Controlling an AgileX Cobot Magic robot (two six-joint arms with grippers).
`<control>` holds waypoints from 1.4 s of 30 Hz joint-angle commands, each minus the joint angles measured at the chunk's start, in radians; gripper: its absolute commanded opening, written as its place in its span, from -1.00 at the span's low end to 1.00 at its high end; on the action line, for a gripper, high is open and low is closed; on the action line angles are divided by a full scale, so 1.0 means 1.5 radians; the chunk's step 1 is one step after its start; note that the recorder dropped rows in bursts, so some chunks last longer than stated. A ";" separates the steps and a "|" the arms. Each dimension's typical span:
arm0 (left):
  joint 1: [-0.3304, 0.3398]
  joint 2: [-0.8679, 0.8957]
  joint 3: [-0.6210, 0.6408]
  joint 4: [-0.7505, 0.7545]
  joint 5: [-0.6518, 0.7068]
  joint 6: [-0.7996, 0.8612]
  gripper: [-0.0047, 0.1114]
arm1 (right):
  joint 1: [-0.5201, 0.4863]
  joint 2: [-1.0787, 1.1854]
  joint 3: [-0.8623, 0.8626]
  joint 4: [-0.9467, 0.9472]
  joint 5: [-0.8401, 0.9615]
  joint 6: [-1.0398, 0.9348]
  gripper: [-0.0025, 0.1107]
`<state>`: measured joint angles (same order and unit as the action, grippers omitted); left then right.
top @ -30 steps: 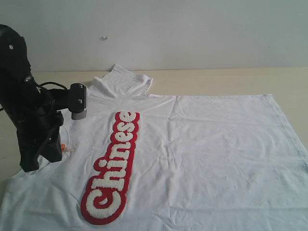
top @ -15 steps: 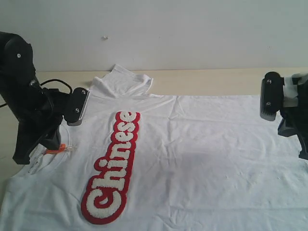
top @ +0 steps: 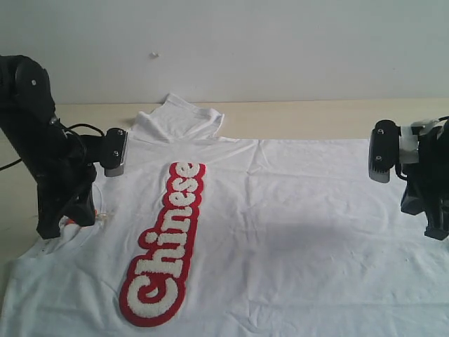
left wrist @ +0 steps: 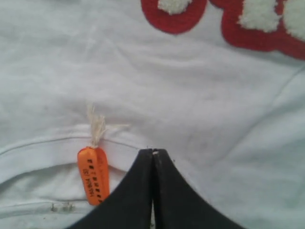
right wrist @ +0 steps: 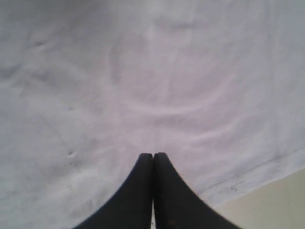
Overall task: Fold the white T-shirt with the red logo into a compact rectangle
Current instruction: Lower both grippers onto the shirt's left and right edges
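The pale tabletop meets a plain white wall. The white T-shirt covers it, collar toward the left edge. The left gripper, jaws together, is beside the orange tag. The right gripper, also closed, is near the hem.

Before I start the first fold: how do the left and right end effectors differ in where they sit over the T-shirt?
The left end effector is at the ribbed collar beside the orange tag; the right end effector is over plain fabric of the white T-shirt near its edge. The left has the red logo nearby; the right has bare table just beyond. Both are shut, with no cloth visibly pinched.
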<state>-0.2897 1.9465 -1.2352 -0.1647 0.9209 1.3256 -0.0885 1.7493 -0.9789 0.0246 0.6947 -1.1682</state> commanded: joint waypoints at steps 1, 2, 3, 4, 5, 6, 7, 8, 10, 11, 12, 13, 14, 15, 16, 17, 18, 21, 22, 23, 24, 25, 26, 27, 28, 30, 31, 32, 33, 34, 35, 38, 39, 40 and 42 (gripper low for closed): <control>0.001 0.002 -0.006 -0.025 0.005 -0.018 -0.81 | -0.003 -0.001 -0.006 -0.003 -0.013 0.014 -0.64; 0.001 0.002 -0.006 -0.025 0.005 -0.019 -0.73 | -0.003 -0.001 -0.006 -0.003 -0.013 0.018 -0.51; 0.001 0.002 -0.006 -0.025 0.005 -0.020 -0.61 | -0.003 -0.002 -0.006 -0.003 -0.013 0.031 -0.39; 0.001 0.002 -0.006 -0.028 0.005 -0.025 -0.46 | -0.003 -0.002 -0.006 -0.003 -0.014 0.050 -0.16; 0.001 0.002 -0.006 -0.028 0.003 -0.034 -0.30 | -0.003 -0.003 -0.006 -0.003 -0.016 0.054 0.01; 0.001 0.002 -0.006 -0.028 -0.002 -0.046 -0.13 | -0.003 -0.003 -0.006 -0.003 -0.014 0.054 0.20; 0.001 0.002 -0.006 -0.028 -0.012 -0.068 0.02 | -0.003 -0.003 -0.006 -0.003 -0.007 0.051 0.48; 0.001 0.002 -0.006 -0.028 -0.022 -0.083 0.12 | -0.003 -0.003 -0.006 -0.003 -0.007 0.042 0.64; 0.001 0.002 -0.006 -0.028 -0.034 -0.109 0.32 | -0.003 -0.003 -0.006 -0.003 -0.003 0.027 0.90; 0.001 0.002 -0.006 -0.028 -0.034 -0.117 0.38 | -0.003 -0.003 -0.006 -0.003 -0.003 0.012 0.89; 0.001 0.002 -0.006 -0.032 -0.034 -0.125 0.43 | -0.003 -0.003 -0.006 -0.003 -0.002 0.004 0.88; 0.001 0.002 -0.006 -0.040 -0.034 -0.126 0.47 | -0.003 -0.003 -0.006 -0.003 -0.002 0.001 0.88; 0.001 0.002 -0.006 -0.043 -0.034 -0.126 0.50 | -0.003 -0.003 -0.006 -0.003 -0.002 -0.002 0.88; 0.001 0.002 -0.006 -0.046 -0.034 -0.125 0.51 | -0.003 -0.003 -0.006 -0.003 0.000 -0.009 0.88; 0.001 0.002 -0.006 -0.047 -0.034 -0.120 0.50 | -0.003 -0.003 -0.006 -0.003 0.003 -0.015 0.88; 0.001 0.002 -0.006 -0.047 -0.038 -0.117 0.50 | -0.003 -0.003 -0.006 -0.003 0.006 -0.024 0.88; 0.001 0.002 -0.006 -0.047 -0.048 -0.117 0.50 | -0.003 -0.003 -0.006 -0.003 0.008 -0.040 0.88; 0.001 0.002 -0.006 -0.045 -0.092 -0.117 0.50 | -0.003 -0.003 -0.006 -0.003 0.009 -0.057 0.88; 0.001 0.002 -0.006 -0.045 -0.111 -0.117 0.50 | -0.003 -0.003 -0.006 -0.003 0.009 -0.058 0.88; 0.001 0.002 -0.006 -0.058 -0.121 -0.117 0.50 | -0.003 -0.003 -0.006 -0.003 0.009 -0.058 0.88; 0.001 0.002 -0.006 -0.072 -0.131 -0.120 0.50 | -0.003 -0.003 -0.006 -0.003 0.009 -0.058 0.88; 0.001 0.002 -0.006 -0.091 -0.131 -0.122 0.50 | -0.003 -0.003 -0.006 -0.003 0.009 -0.058 0.88; 0.001 0.002 -0.006 -0.102 -0.129 -0.122 0.50 | -0.003 -0.003 -0.006 -0.003 0.009 -0.058 0.88; 0.001 0.002 -0.006 -0.110 -0.129 -0.122 0.50 | -0.003 -0.003 -0.006 -0.003 0.009 -0.058 0.88; 0.001 0.002 -0.006 -0.113 -0.135 -0.122 0.50 | -0.003 -0.003 -0.006 -0.003 0.009 -0.058 0.88; 0.001 0.002 -0.006 -0.111 -0.135 -0.122 0.53 | -0.003 -0.003 -0.006 -0.003 0.009 -0.058 0.88; 0.001 0.002 -0.006 -0.107 -0.135 -0.122 0.60 | -0.003 -0.003 -0.006 -0.003 0.008 -0.058 0.88; 0.001 0.002 -0.006 -0.101 -0.133 -0.122 0.70 | -0.003 -0.003 -0.006 -0.003 0.006 -0.061 0.88; 0.001 0.002 -0.006 -0.087 -0.133 -0.122 0.79 | -0.003 -0.003 -0.006 -0.003 0.006 -0.067 0.88; 0.001 0.002 -0.006 -0.072 -0.131 -0.122 0.90 | -0.003 -0.003 -0.006 -0.003 0.006 -0.081 0.88; 0.001 0.002 -0.006 -0.054 -0.131 -0.122 0.89 | -0.003 -0.003 -0.006 -0.003 0.006 -0.094 0.88; 0.001 0.002 -0.006 0.005 -0.142 -0.119 0.89 | -0.003 -0.003 -0.006 -0.003 0.004 -0.127 0.88; 0.002 0.002 -0.006 0.017 -0.142 -0.119 0.89 | -0.003 -0.003 -0.006 -0.003 0.003 -0.132 0.88; 0.002 0.002 -0.006 0.023 -0.140 -0.119 0.89 | -0.003 -0.003 -0.006 -0.003 -0.003 -0.132 0.88; 0.002 0.002 -0.006 0.025 -0.134 -0.119 0.89 | -0.003 -0.003 -0.006 -0.006 -0.013 -0.132 0.88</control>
<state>-0.2897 1.9506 -1.2352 -0.1472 0.7201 1.1515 -0.0885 1.7493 -0.9789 0.0229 0.6979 -1.3480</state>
